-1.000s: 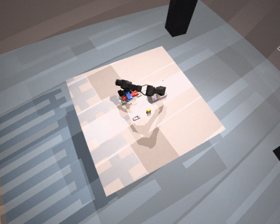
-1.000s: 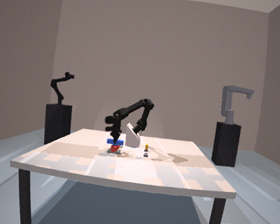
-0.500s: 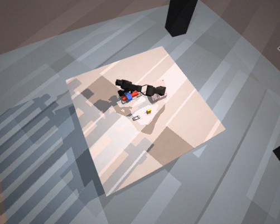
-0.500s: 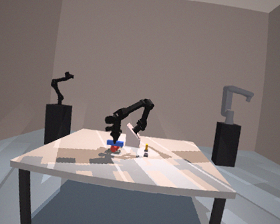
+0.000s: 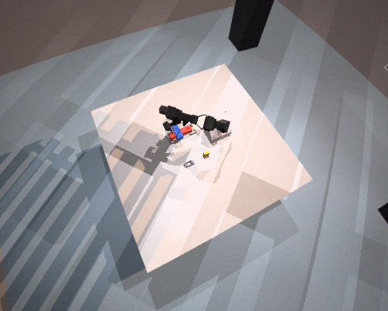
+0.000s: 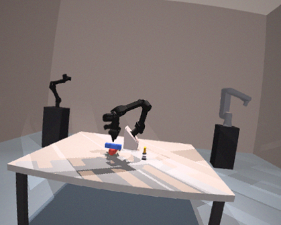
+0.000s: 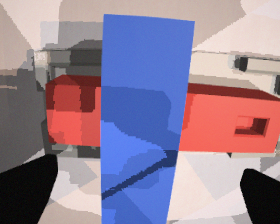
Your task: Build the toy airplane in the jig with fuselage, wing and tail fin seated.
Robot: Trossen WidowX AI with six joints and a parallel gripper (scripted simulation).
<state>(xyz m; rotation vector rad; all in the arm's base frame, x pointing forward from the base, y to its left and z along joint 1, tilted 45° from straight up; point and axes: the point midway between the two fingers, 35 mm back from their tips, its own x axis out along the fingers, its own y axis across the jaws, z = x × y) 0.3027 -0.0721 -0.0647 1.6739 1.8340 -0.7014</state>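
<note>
The red fuselage [image 5: 186, 130] [image 6: 112, 152] [image 7: 210, 120] lies in the grey cradle [image 7: 70, 61]. The blue wing [image 5: 177, 132] [image 6: 113, 146] [image 7: 135, 100] lies across the top of the fuselage and hides the wing socket and tab; whether it is fully down cannot be told. The tail socket [image 7: 252, 127] on the fuselage is empty. The yellow tail fin [image 5: 206, 154] [image 6: 144, 149] stands upright in a small dark holder, apart from the jig. My gripper [image 6: 112, 140] [image 7: 153, 172] is open and empty just above the wing, its fingers wide apart on either side of it in the wrist view.
A small grey holder [image 5: 188, 164] with an opening stands on the table [image 5: 193, 217] near the tail fin. The pale slanted block [image 6: 130, 141] stands by the arm's base, behind the jig. Strong shadows fall across the table.
</note>
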